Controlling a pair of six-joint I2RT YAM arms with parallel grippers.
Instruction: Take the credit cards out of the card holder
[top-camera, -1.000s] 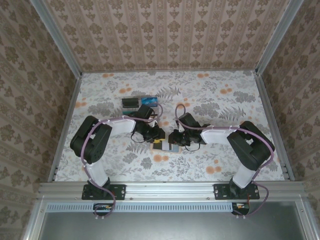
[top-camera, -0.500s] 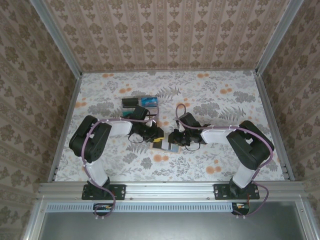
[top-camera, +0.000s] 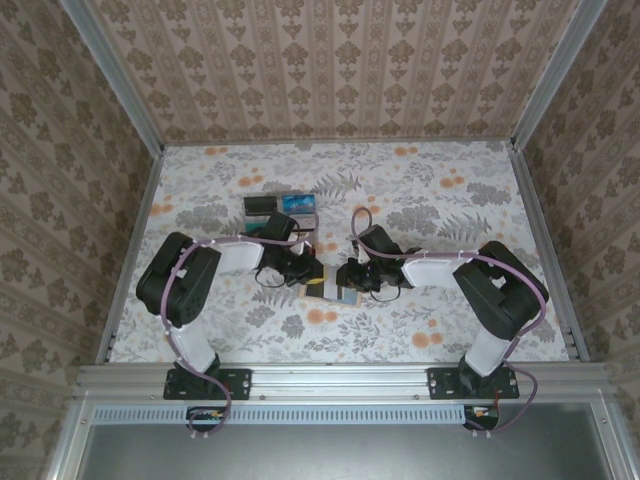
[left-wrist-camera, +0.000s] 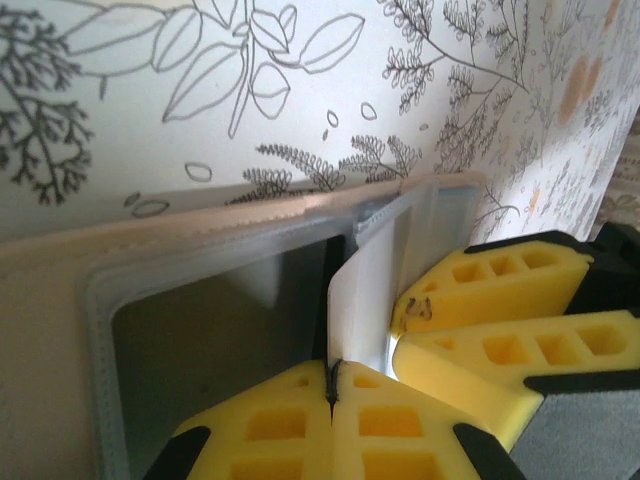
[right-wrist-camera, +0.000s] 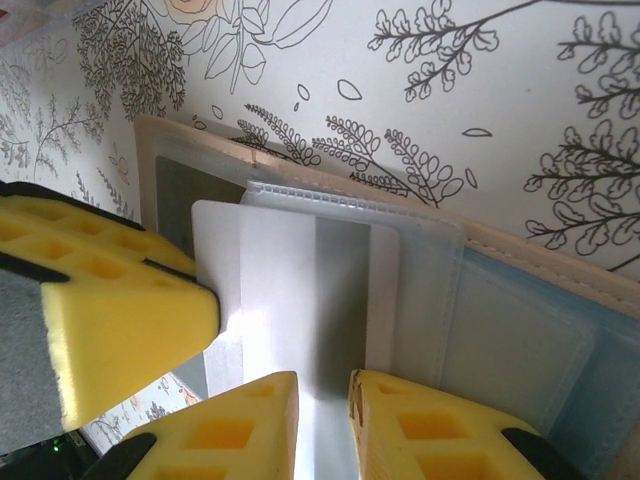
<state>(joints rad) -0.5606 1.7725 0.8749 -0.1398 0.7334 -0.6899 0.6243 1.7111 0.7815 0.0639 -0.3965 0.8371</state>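
The card holder (top-camera: 345, 295) lies open on the flowered table between my two grippers, its tan rim (right-wrist-camera: 520, 250) framing clear sleeves. A pale grey credit card (right-wrist-camera: 280, 290) with a dark stripe sticks out of a sleeve toward the left. My left gripper (left-wrist-camera: 335, 370) is shut on that card's (left-wrist-camera: 365, 280) edge, and one of its yellow fingers (right-wrist-camera: 110, 320) shows at the card's left side. My right gripper (right-wrist-camera: 322, 385) stands over the sleeve with its jaws a narrow gap apart, tips down on the holder and nothing pinched between them. In the top view the left gripper (top-camera: 318, 275) and right gripper (top-camera: 343, 278) nearly touch.
A black card (top-camera: 262, 205) and a blue card (top-camera: 298, 202) lie side by side on the table behind the left arm. Patterned walls with metal rails enclose the table on three sides.
My left gripper's jaws have come together on the pale card's edge. Both arms stay almost where they were over the holder.
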